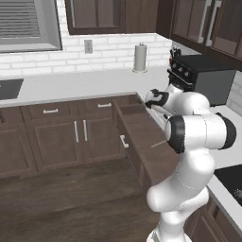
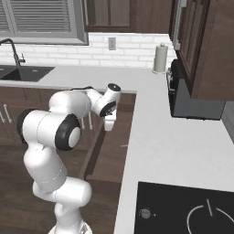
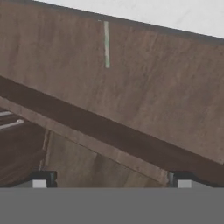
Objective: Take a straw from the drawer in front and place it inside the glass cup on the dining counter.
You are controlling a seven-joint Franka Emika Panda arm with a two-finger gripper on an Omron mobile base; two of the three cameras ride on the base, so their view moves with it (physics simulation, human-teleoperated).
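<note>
Spread end effector hovers over the open drawer.
The straw looks light, stiff, slippery; a mid-length pinch seems safest.

We see the drawer pulled out from under the counter, its dark wood floor bare except for one straw, which lies flat near the counter-side wall. From the right base view the straw sits close to the white counter edge. In the hand view it appears as a thin pale green stick on the drawer floor, one end near the far wall. On the counter we note a paper towel roll upright by the back wall, a black oven in the corner, a cooktop and a sink.
</note>
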